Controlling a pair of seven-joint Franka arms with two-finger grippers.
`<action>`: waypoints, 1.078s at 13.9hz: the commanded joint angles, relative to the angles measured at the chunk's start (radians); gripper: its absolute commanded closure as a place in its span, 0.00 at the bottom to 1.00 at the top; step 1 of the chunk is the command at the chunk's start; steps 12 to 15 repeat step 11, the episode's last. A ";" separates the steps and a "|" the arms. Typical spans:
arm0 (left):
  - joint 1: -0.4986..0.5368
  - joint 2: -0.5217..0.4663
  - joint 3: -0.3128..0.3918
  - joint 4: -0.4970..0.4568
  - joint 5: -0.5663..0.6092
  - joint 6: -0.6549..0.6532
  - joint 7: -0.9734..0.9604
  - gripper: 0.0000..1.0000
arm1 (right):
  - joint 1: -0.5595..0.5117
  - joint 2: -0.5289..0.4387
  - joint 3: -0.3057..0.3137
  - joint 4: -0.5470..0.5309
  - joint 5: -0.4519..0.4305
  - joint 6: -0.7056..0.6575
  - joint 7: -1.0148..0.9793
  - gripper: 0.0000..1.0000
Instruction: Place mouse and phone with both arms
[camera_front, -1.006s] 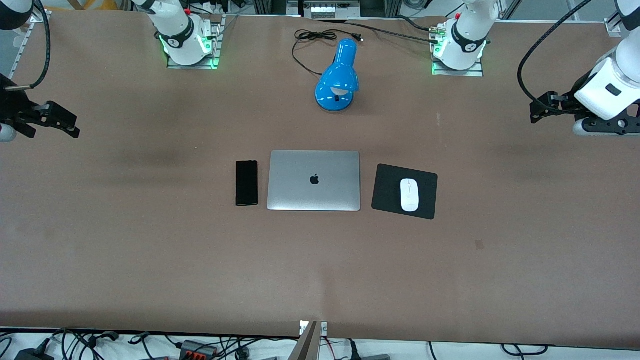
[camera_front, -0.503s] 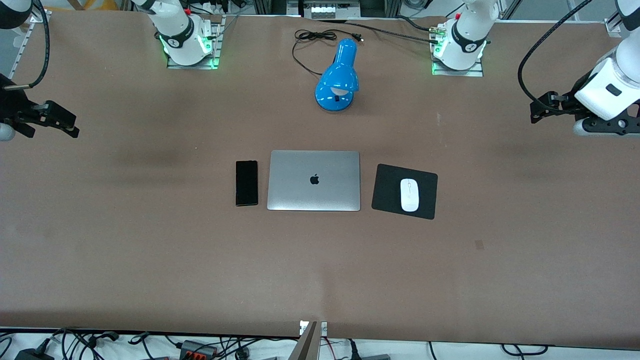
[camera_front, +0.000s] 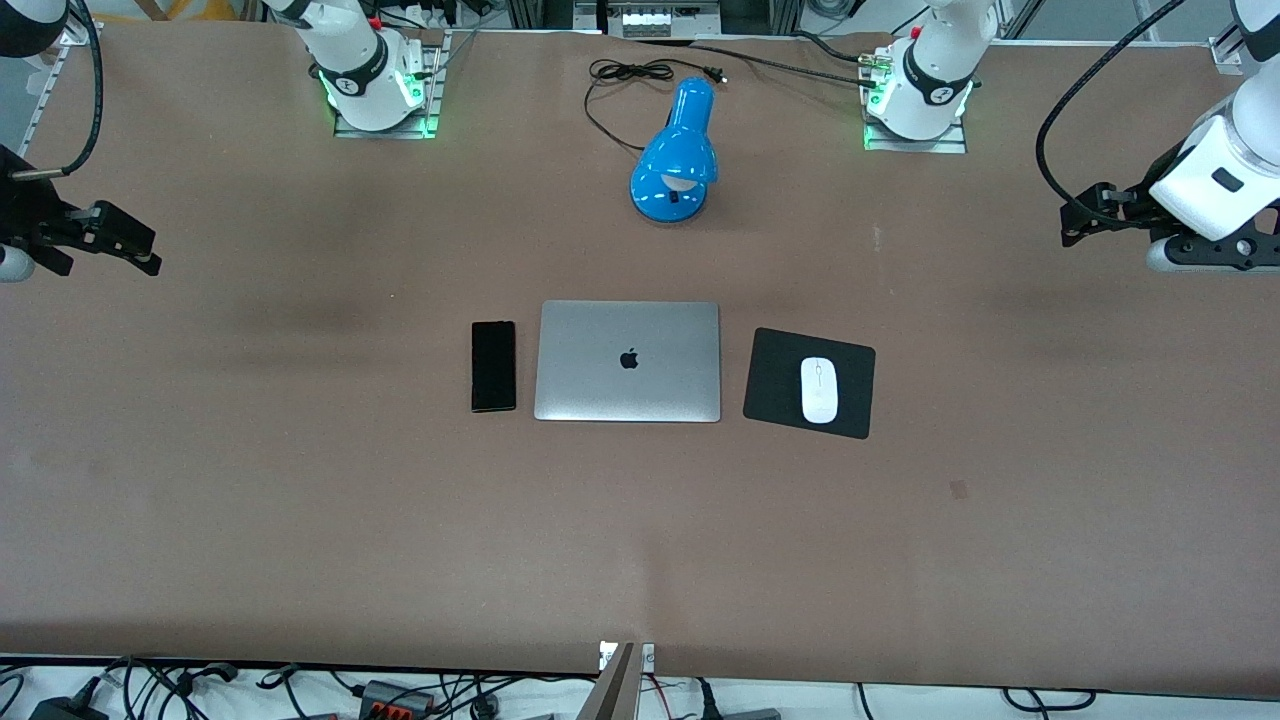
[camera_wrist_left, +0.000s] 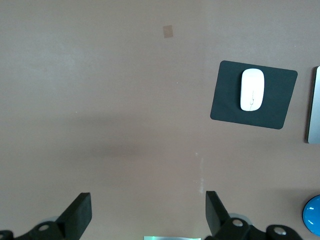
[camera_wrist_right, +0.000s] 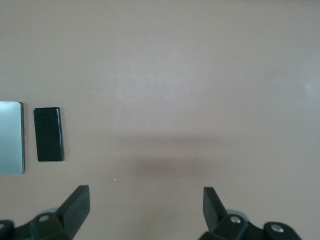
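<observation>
The white mouse (camera_front: 818, 389) lies on a black square mat (camera_front: 770, 380) beside the closed laptop, toward the left arm's end of the table. It also shows in the left wrist view (camera_wrist_left: 251, 89). The black phone (camera_front: 493, 366) lies flat beside the laptop, toward the right arm's end, and shows in the right wrist view (camera_wrist_right: 48, 134). My left gripper (camera_front: 1072, 222) is open and empty over bare table near its end (camera_wrist_left: 148, 210). My right gripper (camera_front: 148, 250) is open and empty over bare table near its own end (camera_wrist_right: 145, 205).
A closed silver laptop (camera_front: 628, 361) lies between phone and mat. A blue desk lamp (camera_front: 678, 160) with a black cord lies farther from the front camera than the laptop, between the arm bases. Bare brown table surrounds the objects.
The right gripper has not moved. The left arm, mouse and phone have not moved.
</observation>
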 joint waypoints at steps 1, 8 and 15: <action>0.009 0.008 -0.004 0.021 -0.019 -0.020 0.007 0.00 | 0.008 -0.018 -0.009 -0.010 0.008 -0.002 -0.003 0.00; 0.010 0.009 -0.004 0.021 -0.019 -0.020 0.007 0.00 | 0.008 -0.023 -0.009 -0.008 0.008 -0.025 -0.003 0.00; 0.009 0.014 -0.004 0.021 -0.019 -0.020 0.007 0.00 | 0.008 -0.023 -0.009 -0.008 0.008 -0.024 -0.003 0.00</action>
